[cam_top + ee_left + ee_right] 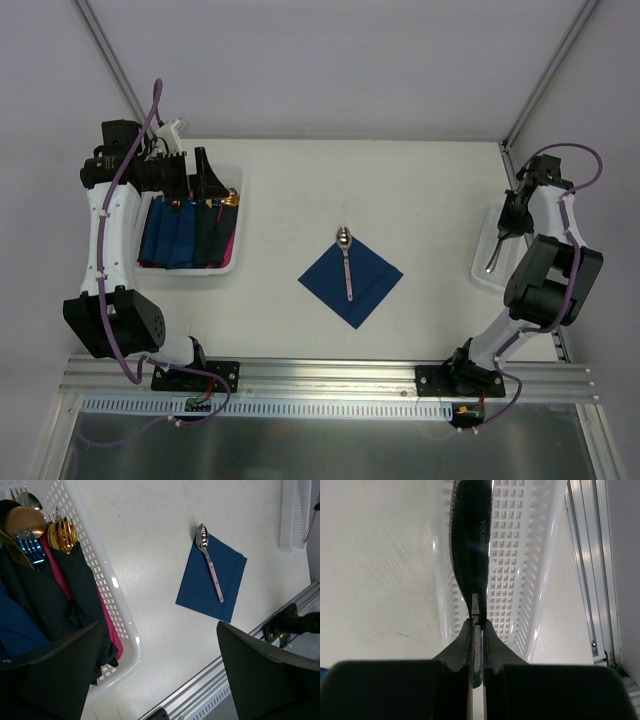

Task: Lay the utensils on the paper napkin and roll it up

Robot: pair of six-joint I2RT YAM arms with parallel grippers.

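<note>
The navy blue paper napkin (351,281) lies as a diamond at the table's middle. A spoon (346,262) with a silver bowl and a pale pinkish handle lies on it, its bowl over the far corner. Both show in the left wrist view, the napkin (200,587) and the spoon (210,562). My right gripper (508,224) is shut on a slender metal utensil (495,256) and holds it over the white tray (481,272). The right wrist view shows the utensil (472,540) broad side on, clamped in the gripper (476,623). My left gripper (215,185) is open and empty over the left basket.
A white perforated basket (236,218) at the left holds several rolled dark blue and pink bundles (180,235) with gold and blue cutlery heads (60,532). The right tray (520,555) sits at the table's right edge. An aluminium rail (330,375) runs along the near edge.
</note>
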